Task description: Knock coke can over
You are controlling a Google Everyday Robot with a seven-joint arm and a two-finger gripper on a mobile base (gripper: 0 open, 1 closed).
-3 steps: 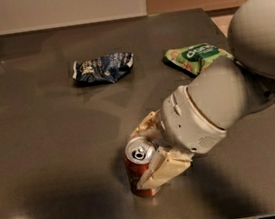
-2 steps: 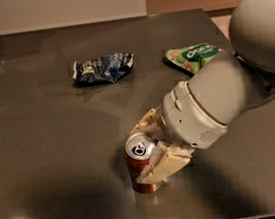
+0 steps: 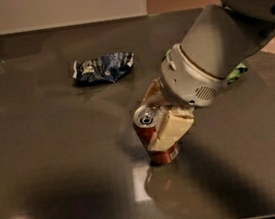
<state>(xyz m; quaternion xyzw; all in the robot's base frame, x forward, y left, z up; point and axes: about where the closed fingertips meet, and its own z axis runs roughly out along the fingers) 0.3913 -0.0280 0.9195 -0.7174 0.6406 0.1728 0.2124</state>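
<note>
The coke can (image 3: 144, 133), reddish-brown with a silver top and pull tab, is held just above the dark table (image 3: 58, 157) near its middle front. It leans with its top toward the left. My gripper (image 3: 160, 111) straddles it. One pale finger (image 3: 172, 127) lies across the can's front right side and the other finger (image 3: 150, 92) sits behind it. The fingers appear closed against the can. The large grey arm (image 3: 207, 62) reaches in from the upper right.
A dark blue snack bag (image 3: 103, 68) lies behind and left of the can. A green snack bag (image 3: 236, 72) is mostly hidden behind the arm on the right. The table's front edge runs along the bottom of the view.
The gripper and the can have shifted right and toward the back of the table. The can, upright before, now leans left. The arm has swung up.
</note>
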